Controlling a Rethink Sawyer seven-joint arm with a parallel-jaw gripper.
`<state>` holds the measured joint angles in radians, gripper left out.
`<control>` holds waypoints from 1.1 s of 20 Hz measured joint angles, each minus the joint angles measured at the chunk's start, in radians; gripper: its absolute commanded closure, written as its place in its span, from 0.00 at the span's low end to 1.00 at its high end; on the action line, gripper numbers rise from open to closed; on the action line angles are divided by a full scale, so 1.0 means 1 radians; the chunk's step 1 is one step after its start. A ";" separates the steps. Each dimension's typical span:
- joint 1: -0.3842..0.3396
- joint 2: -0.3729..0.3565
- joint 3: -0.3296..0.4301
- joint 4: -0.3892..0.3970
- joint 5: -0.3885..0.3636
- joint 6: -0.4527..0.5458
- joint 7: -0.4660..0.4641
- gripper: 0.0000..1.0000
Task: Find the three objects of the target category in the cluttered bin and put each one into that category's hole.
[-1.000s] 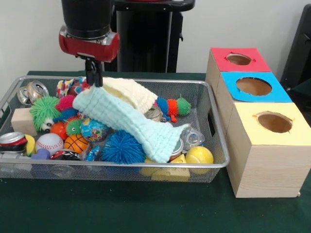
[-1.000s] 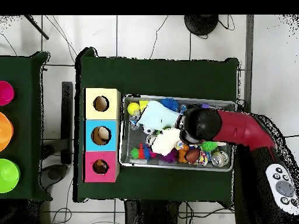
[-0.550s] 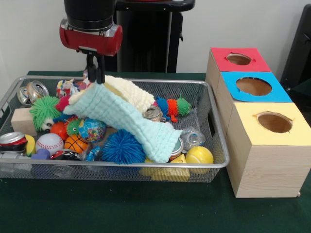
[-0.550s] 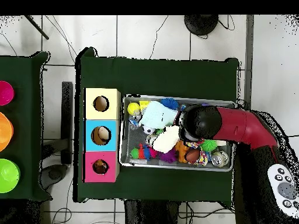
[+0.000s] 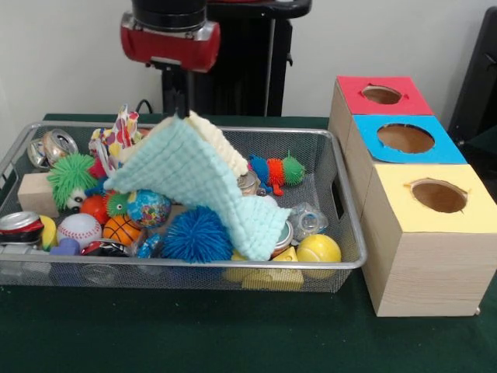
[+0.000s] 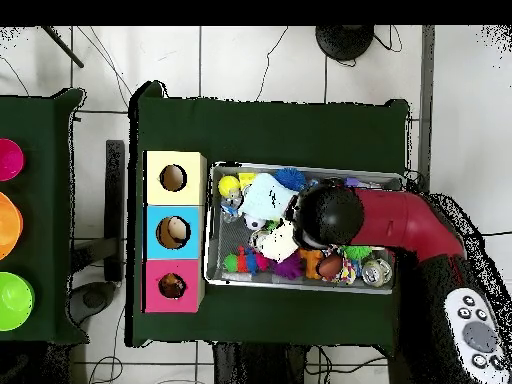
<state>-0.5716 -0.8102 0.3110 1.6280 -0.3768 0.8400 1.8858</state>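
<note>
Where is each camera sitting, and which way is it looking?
Front view: sits low across the table, facing the wire basket and three wooden boxes; shows the red and black arm's end, its gripper lifting the light blue cloth.
Overhead view: hangs above, looking straight down; shows the red arm reaching over the wire basket, hiding the gripper.
Both show the wire basket, light blue cloth, yellow box and blue spiky ball.

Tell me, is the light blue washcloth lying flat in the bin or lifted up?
Partly lifted. The gripper holds one corner up while the light blue washcloth drapes down onto the clutter in the wire bin.
</note>
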 measured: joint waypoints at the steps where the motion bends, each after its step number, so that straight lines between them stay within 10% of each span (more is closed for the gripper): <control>1: 0.012 -0.011 0.000 0.016 0.000 0.000 0.000 1.00; 22: 0.462 -0.122 -0.153 0.241 0.066 -0.117 0.106 1.00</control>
<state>-0.1098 -0.9317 0.1578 1.8686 -0.3105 0.7233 1.9923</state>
